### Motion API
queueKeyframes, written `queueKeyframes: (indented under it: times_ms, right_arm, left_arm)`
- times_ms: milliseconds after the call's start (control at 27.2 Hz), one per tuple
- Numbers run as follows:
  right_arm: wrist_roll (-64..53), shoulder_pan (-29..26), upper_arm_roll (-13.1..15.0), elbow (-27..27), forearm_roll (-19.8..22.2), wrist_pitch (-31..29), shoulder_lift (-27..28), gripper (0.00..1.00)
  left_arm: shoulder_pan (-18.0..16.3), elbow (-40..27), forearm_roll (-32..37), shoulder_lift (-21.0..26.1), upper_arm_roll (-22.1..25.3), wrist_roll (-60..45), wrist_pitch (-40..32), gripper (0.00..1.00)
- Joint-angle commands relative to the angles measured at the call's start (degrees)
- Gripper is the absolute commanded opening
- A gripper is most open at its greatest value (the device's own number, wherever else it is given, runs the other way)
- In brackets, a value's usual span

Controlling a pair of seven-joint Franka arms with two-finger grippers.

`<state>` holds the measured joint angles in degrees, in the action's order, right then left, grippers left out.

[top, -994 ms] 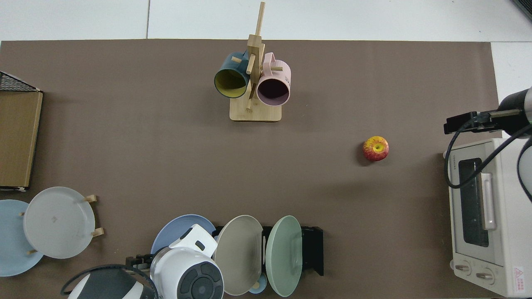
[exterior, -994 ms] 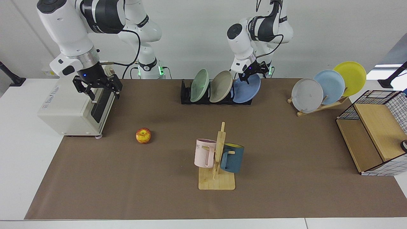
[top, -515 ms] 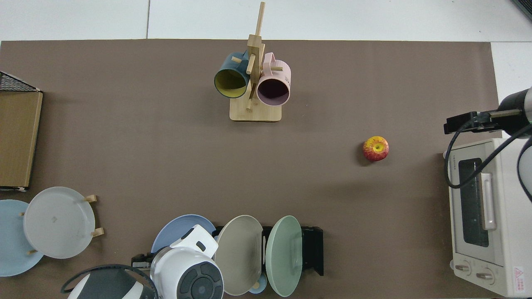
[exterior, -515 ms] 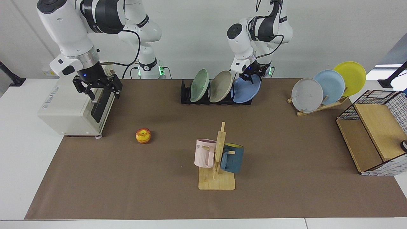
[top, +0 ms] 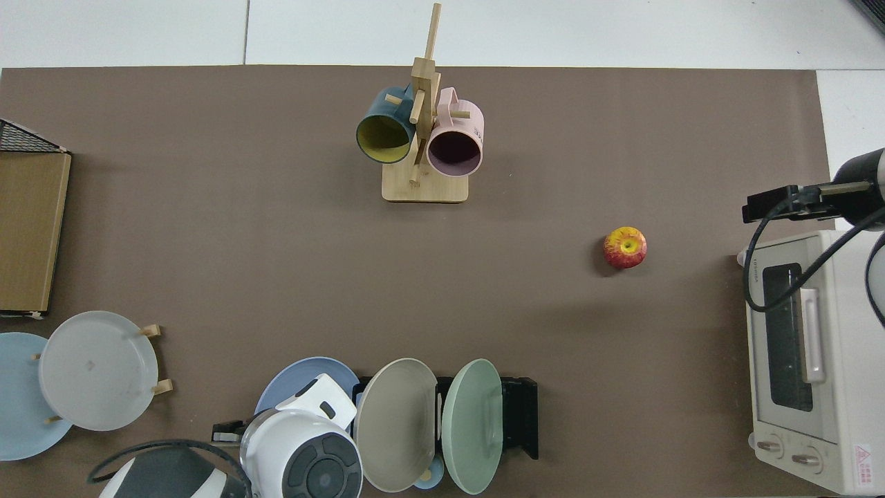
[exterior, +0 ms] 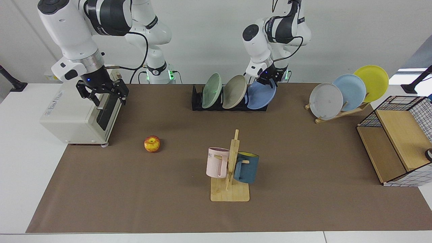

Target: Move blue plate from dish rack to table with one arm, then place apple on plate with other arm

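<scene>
Right now the blue plate [exterior: 261, 95] leans in the end slot of the dish rack [exterior: 196, 100], the left pincer [exterior: 266, 78] at its upper rim, grip unclear. Lifting straight up should clear the beige plate [exterior: 235, 91]. Right pincer [exterior: 102, 94] waits spread, empty, beyond the apple [exterior: 152, 144].

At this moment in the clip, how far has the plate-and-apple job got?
Nothing is finished yet. The blue plate leans in the dish rack, with the left gripper at its upper rim; a firm grasp cannot be confirmed. The apple lies untouched on the table. The right gripper waits open by the toaster oven. Left to do: lifting the plate out, setting it down, then placing the apple.
</scene>
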<state>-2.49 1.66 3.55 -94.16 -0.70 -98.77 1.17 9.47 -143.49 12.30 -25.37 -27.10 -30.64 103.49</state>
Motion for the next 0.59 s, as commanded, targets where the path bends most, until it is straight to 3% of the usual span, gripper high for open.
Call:
queueKeyframes:
  times_ms: [0,331,552]
  right_arm:
    - [1.1,1.1,-0.7,-1.8,-0.1,-2.3,-1.2,1.00]
    - [4.5,5.4,-0.6,-3.2,-0.2,-7.2,3.6,1.00]
    - [5.0,6.5,-0.7,-3.7,-0.1,-11.0,8.9,1.00]
  left_arm:
    - [-0.9,1.2,-1.1,-0.6,-0.2,3.7,-0.8,0.00]
    - [-0.7,6.5,-1.0,1.8,-0.8,2.9,-5.1,0.00]
    - [-1.1,9.8,-0.3,2.1,-4.1,2.1,-10.8,0.00]
